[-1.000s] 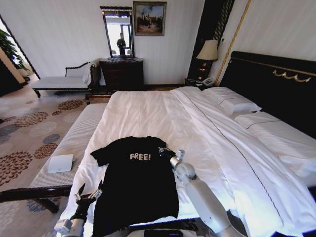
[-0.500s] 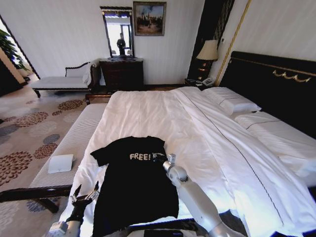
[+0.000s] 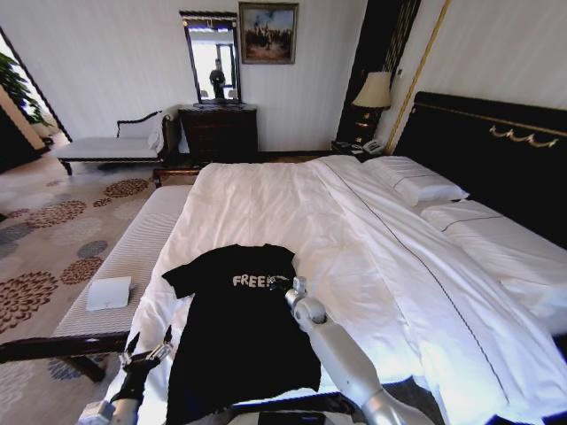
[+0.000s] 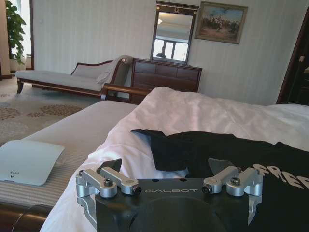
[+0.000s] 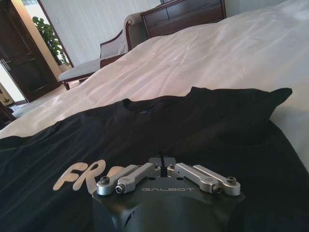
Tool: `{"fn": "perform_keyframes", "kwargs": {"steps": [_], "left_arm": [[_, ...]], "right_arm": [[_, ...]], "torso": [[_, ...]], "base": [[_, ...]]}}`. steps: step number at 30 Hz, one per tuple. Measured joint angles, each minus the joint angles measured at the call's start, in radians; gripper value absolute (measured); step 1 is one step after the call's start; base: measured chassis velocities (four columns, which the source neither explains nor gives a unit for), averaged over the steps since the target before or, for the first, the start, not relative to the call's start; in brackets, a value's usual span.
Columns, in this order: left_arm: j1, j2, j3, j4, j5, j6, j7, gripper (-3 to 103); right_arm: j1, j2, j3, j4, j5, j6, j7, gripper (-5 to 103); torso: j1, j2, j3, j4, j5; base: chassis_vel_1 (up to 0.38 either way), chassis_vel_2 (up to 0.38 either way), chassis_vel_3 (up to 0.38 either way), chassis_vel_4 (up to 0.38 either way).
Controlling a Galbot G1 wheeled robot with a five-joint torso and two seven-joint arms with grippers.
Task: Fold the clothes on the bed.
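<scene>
The clothes, one black T-shirt (image 3: pixel 239 328) with white lettering, lie flat near the foot of the white bed (image 3: pixel 292 204). My right gripper (image 3: pixel 282 285) hovers low over the chest, covering the end of the lettering. Its fingers are shut, and in the right wrist view the right gripper (image 5: pixel 161 162) points across the shirt (image 5: pixel 203 121) toward the collar. I cannot tell whether it pinches fabric. My left gripper (image 3: pixel 146 350) stands open beside the shirt's lower left edge. The left gripper (image 4: pixel 166 166) in its wrist view faces the left sleeve (image 4: pixel 169 150) with nothing between its fingers.
A small white box (image 3: pixel 108 292) lies on the pale striped bench (image 3: pixel 133 252) along the bed's left side. Pillows (image 3: pixel 425 186) and a dark headboard (image 3: pixel 496 150) are far right. A chaise (image 3: pixel 115 146) and dresser (image 3: pixel 219 131) stand by the back wall.
My right gripper has slid left from the shirt's right shoulder onto the lettering. The left gripper has hardly moved.
</scene>
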Motion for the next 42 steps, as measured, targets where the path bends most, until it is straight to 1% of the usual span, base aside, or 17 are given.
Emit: {"fn": "perform_keyframes", "kwargs": {"steps": [2, 3, 4, 6, 10, 11, 13, 16, 19, 22, 25, 27, 28, 30, 34, 38, 42], "left_arm": [[0.0, -0.001, 0.0, 0.0, 0.0, 0.0, 0.0, 100], [0.001, -0.003, 0.001, 0.0, 0.001, 0.0, 0.0, 100], [0.001, -0.003, 0.002, 0.0, 0.001, 0.0, 0.0, 100], [0.001, -0.004, 0.003, 0.0, 0.002, 0.0, 0.0, 100], [-0.004, -0.002, 0.016, 0.004, 0.005, 0.0, 0.0, 100], [-0.004, -0.002, 0.016, 0.004, 0.005, 0.0, 0.0, 100], [-0.008, -0.002, 0.024, 0.005, 0.006, 0.001, -0.001, 100], [-0.011, -0.002, 0.029, 0.006, 0.006, 0.002, -0.001, 100], [-0.022, 0.006, 0.039, 0.009, 0.006, 0.004, -0.006, 100], [-0.037, 0.017, 0.042, 0.014, 0.005, 0.01, -0.014, 100], [-0.085, 0.05, 0.042, 0.026, -0.027, 0.032, -0.03, 100], [-0.102, 0.059, 0.04, 0.03, -0.041, 0.041, -0.036, 100], [-0.135, 0.073, 0.034, 0.038, -0.072, 0.06, -0.044, 100], [-0.163, 0.082, 0.027, 0.045, -0.098, 0.078, -0.046, 100], [-0.254, 0.146, 0.027, 0.079, -0.196, 0.113, -0.07, 100], [-0.305, 0.152, 0.035, 0.08, -0.215, 0.152, -0.113, 100], [-0.416, 0.152, 0.071, 0.1, -0.255, 0.203, -0.16, 100]], "right_arm": [[-0.001, 0.0, -0.001, 0.0, -0.001, 0.002, 0.0, 3], [-0.005, -0.001, -0.002, 0.003, -0.001, 0.004, 0.0, 5], [-0.015, -0.004, -0.004, 0.016, -0.001, 0.005, -0.002, 16], [-0.023, -0.009, -0.005, 0.031, -0.001, 0.006, -0.004, 16], [-0.068, -0.044, -0.006, 0.109, 0.001, 0.008, -0.013, 37], [-0.068, -0.044, -0.006, 0.109, 0.001, 0.008, -0.013, 37], [-0.091, -0.059, 0.004, 0.147, 0.004, 0.008, -0.013, 48], [-0.113, -0.066, 0.023, 0.181, 0.009, 0.007, -0.011, 54], [-0.182, -0.082, 0.108, 0.27, 0.025, 0.006, 0.01, 70], [-0.223, -0.092, 0.154, 0.314, 0.036, 0.007, 0.026, 76], [-0.284, -0.113, 0.214, 0.364, 0.047, 0.03, 0.07, 91], [-0.293, -0.121, 0.222, 0.366, 0.047, 0.038, 0.079, 91], [-0.309, -0.139, 0.241, 0.368, 0.046, 0.046, 0.095, 99], [-0.321, -0.148, 0.257, 0.372, 0.043, 0.048, 0.104, 99], [-0.402, -0.139, 0.365, 0.406, 0.021, 0.048, 0.146, 100], [-0.466, -0.142, 0.434, 0.418, 0.007, 0.062, 0.158, 100], [-0.579, -0.193, 0.593, 0.454, -0.006, 0.102, 0.163, 100]], "torso": [[0.0, 0.0, 0.0, 0.0001, 0.0], [0.0, 0.0, 0.0, 0.0001, 0.0], [0.0, 0.0, 0.0, 0.0002, 0.0001], [0.0, 0.0, 0.0, 0.0001, 0.0001], [0.0, 0.0, 0.0, 0.0, 0.0001], [0.0, 0.0, 0.0, 0.0, 0.0001], [0.0, 0.0, 0.0, 0.0001, 0.0001], [0.0, 0.0, 0.0, 0.0001, 0.0001], [0.0, 0.0, 0.0, 0.0002, 0.0001], [0.0, 0.0, 0.0, 0.0, 0.0001], [0.0, 0.0, 0.0, 0.0, 0.0003], [0.0, 0.0, 0.0, 0.0, 0.0002], [0.0, 0.0, 0.0, -0.0001, 0.0001], [0.0, 0.0, 0.0, 0.0001, 0.0], [0.0, 0.0, 0.0, 0.0003, 0.0002], [0.0, 0.0, 0.0, 0.0001, 0.0002], [0.0, 0.0, 0.0, -0.0005, 0.0003]], "base": [[0.0, 0.0, 0.0, 0.0], [0.0, 0.0, 0.0, 0.0], [0.0, 0.0, 0.0, 0.0], [0.0, 0.0, 0.0, 0.0], [0.0, 0.0, 0.0, 0.0], [0.0, 0.0, 0.0, 0.0], [0.0, 0.0, 0.0, 0.0], [0.0, 0.0, 0.0, 0.0], [0.0, 0.0, 0.0, 0.0], [0.0, 0.0, 0.0, 0.0], [0.0, 0.0, 0.0, 0.0], [0.0, 0.0, 0.0, 0.0], [0.0, 0.0, 0.0, 0.0], [0.0, 0.0, 0.0, 0.0], [0.0, 0.0, 0.0, 0.0], [0.0, 0.0, 0.0, 0.0], [0.0, 0.0, 0.0, 0.0]]}}
